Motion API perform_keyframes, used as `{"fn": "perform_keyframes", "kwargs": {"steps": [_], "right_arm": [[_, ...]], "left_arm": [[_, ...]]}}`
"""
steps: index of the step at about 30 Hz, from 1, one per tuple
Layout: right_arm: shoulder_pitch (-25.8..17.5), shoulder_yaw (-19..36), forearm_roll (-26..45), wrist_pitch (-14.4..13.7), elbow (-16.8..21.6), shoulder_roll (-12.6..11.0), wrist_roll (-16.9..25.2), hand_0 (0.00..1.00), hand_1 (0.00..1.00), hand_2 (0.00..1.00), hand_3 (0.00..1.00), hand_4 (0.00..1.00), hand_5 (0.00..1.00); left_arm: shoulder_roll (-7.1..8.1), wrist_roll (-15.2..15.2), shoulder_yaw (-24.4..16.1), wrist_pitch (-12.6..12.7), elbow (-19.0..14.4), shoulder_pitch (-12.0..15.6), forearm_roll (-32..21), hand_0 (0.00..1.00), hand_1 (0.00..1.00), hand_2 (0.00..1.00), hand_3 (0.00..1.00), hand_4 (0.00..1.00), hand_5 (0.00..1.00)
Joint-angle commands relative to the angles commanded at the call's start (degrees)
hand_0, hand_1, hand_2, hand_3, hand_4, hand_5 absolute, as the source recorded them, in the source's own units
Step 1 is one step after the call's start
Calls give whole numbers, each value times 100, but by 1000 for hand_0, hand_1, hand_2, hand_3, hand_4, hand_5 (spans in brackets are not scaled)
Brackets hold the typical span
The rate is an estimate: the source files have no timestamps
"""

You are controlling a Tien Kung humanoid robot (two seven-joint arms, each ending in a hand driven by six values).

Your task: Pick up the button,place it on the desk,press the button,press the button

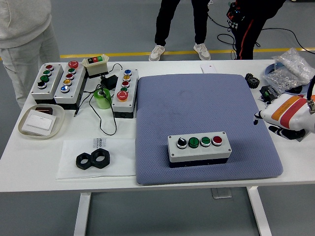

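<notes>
Blue-grey mat [197, 105]: quilted pad covering the centre and right of the white table [39, 162]; nothing lies on it but one box.
Button box [199, 148]: grey four-button station on a black base, lower centre of the frame, on the mat near its front edge.
Long axis: runs left to right across the picture, almost parallel to the table's near edge, the right end tipped slightly upward in the frame.
Facing: buttons point up; from left, a black-and-white knob, two green buttons, one red.
Right hand [285, 115]: white shell with orange and red stripes at the right edge of the frame, over the table just beside the mat's right edge, well apart from the button box; a dark tip shows at its left end.
Fingers: hidden under the shell, so spread or curled cannot be told; nothing visibly held.
Upper left: three more button boxes [64, 83] side by side, a small three-button unit, a green tape roll [103, 98] amid black cable.
Left edge: shallow tray [42, 121] holding a white switch.
Lower left: two black hex nuts [93, 159] on a clear sheet.
Upper right: bag of clear parts [290, 71], a black gear.
Far side: people [22, 39] stand behind the table, hands not over it.
In the way: nothing stands between hand and box.
</notes>
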Motion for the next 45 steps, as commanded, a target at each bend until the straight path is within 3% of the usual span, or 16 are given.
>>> {"fn": "perform_keyframes", "kwargs": {"steps": [5, 10, 18, 27, 31, 40, 45], "right_arm": [[66, -98, -71, -41, 0, 331, -38, 215, 60, 116, 732, 416, 2], [222, -120, 67, -77, 0, 474, -6, 215, 60, 116, 732, 416, 2], [341, -445, 1824, -830, 0, 410, -205, 211, 58, 114, 732, 416, 2], [199, -576, 3658, -950, 0, 439, -154, 207, 57, 111, 735, 416, 2], [174, -565, 3401, -946, 0, 558, -145, 204, 53, 110, 735, 416, 2], [88, -476, 2744, -1304, 0, 829, -291, 205, 52, 109, 730, 419, 2], [61, -443, 2441, -1440, -203, 952, -325, 205, 54, 110, 727, 419, 2]], "left_arm": [[4, -3, 11, 7, 0, -29, -19, 747, 911, 960, 845, 562, 998], [9, 0, 1, 7, 0, -36, 5, 747, 911, 960, 845, 562, 998], [31, -6, 19, 16, 0, -13, -33, 747, 911, 960, 846, 562, 998], [20, -13, 53, 20, 0, -46, -80, 746, 912, 960, 846, 562, 998], [9, -15, 64, 19, 0, -72, -69, 747, 912, 960, 846, 562, 998], [-12, -37, 180, 23, 0, -127, -162, 748, 913, 960, 845, 563, 998], [-14, -48, 256, 15, 0, -157, -209, 747, 913, 960, 843, 562, 998]]}}
